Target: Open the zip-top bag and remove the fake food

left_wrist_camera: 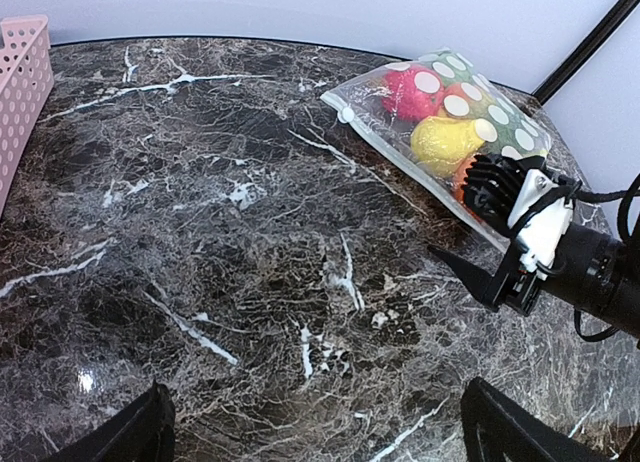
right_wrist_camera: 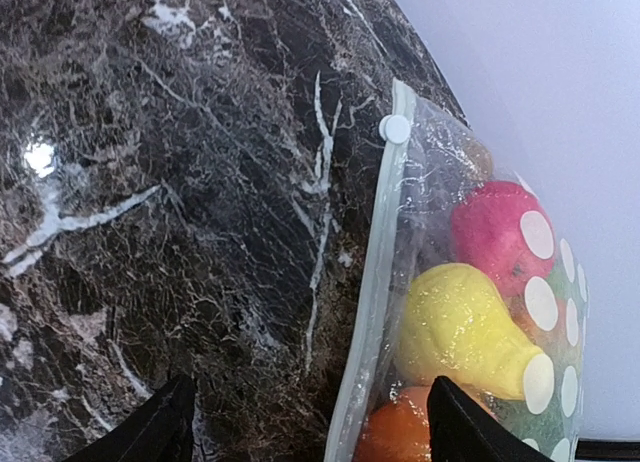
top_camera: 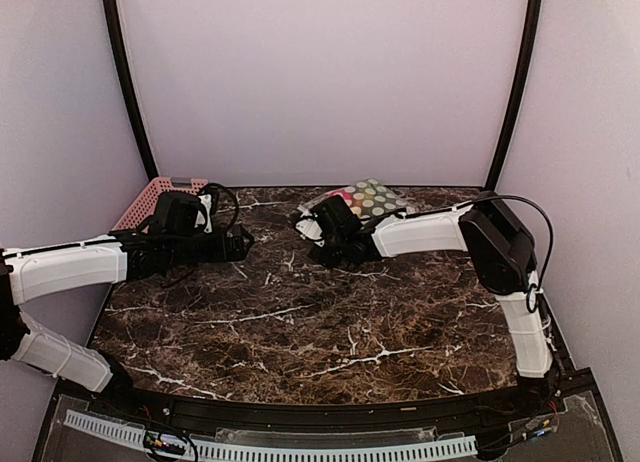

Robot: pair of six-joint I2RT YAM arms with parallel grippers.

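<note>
The zip-top bag [top_camera: 372,198] lies flat at the back of the marble table, zipped, its white slider [right_wrist_camera: 395,129] at the far end of the seal. It also shows in the left wrist view [left_wrist_camera: 440,122] and the right wrist view [right_wrist_camera: 470,282]. Through it show the fake food: a magenta ball [right_wrist_camera: 495,237], a yellow piece [right_wrist_camera: 460,327] and an orange ball [right_wrist_camera: 400,432]. My right gripper [right_wrist_camera: 310,422] is open, its jaws straddling the bag's sealed edge from above. My left gripper [left_wrist_camera: 315,432] is open and empty over bare marble, left of the bag.
A pink slotted basket [top_camera: 155,197] stands at the back left corner, behind the left arm; its wall shows in the left wrist view [left_wrist_camera: 22,77]. Curved black frame poles [top_camera: 515,82] rise at the back. The tent walls close in on the sides.
</note>
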